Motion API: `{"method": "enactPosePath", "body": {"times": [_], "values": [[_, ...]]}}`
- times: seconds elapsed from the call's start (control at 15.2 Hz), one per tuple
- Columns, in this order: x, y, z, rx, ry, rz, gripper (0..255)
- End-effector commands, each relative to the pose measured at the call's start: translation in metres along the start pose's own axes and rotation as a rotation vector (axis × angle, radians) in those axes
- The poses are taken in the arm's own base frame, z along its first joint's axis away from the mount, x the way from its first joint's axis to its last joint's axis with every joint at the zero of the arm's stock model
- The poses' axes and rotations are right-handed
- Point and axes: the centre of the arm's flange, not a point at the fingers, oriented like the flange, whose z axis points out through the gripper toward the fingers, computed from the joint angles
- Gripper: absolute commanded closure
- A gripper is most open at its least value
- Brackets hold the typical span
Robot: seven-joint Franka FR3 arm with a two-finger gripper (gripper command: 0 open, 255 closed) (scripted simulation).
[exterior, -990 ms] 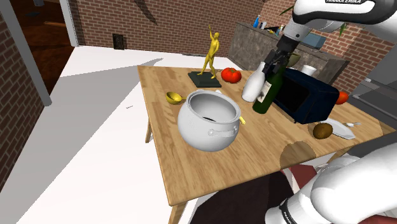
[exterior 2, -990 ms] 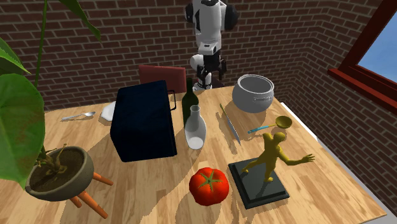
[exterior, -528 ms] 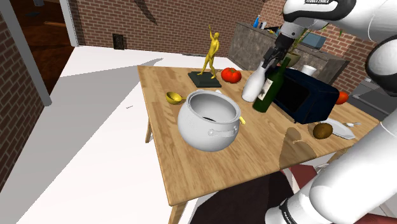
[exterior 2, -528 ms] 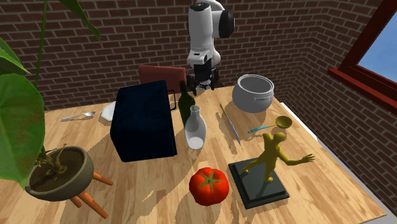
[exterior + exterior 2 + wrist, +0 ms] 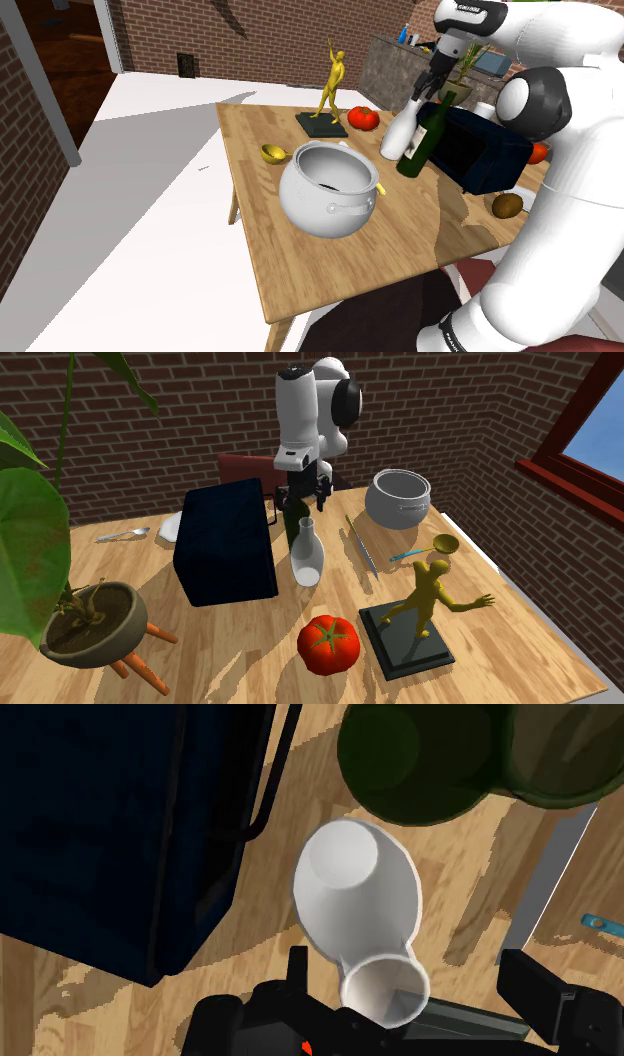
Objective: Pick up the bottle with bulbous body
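Standing upright on the wooden table (image 5: 300, 250), the white bottle (image 5: 399, 137) with the round body was just beside a dark green wine bottle (image 5: 421, 140). A dark blue box-like appliance (image 5: 482, 152) stood close on the other side of both. In the second exterior view, the white bottle (image 5: 307, 556) had a knife (image 5: 362, 548) lying near it. A tomato (image 5: 328, 642) and a golden figure (image 5: 426, 595) on a dark base were nearer to that camera, and a grey pot (image 5: 398, 500) stood well apart. Brick walls (image 5: 180, 412) closed the room, and the floor (image 5: 130, 200) was white. The long axis of the bottle was vertical, with its mouth pointing up to the gripper (image 5: 410, 966). The gripper hung over the neck with its fingers (image 5: 535, 989) wide apart, holding nothing.
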Motion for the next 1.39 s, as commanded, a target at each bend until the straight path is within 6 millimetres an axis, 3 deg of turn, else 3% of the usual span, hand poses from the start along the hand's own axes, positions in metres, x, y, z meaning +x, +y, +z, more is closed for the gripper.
{"method": "enactPosePath", "body": {"times": [0.0,0.46,0.53,1.12,1.32], "values": [[0.002,0.004,0.01,-0.002,0.001,-0.002,0],[-0.001,0.004,0.039,-0.002,0.001,-0.002,0],[-0.001,0.003,0.038,-0.002,0.001,-0.002,255],[-0.001,0.004,0.039,-0.002,0.001,-0.002,255],[0.001,0.004,0.023,-0.002,0.001,-0.002,255]]}}
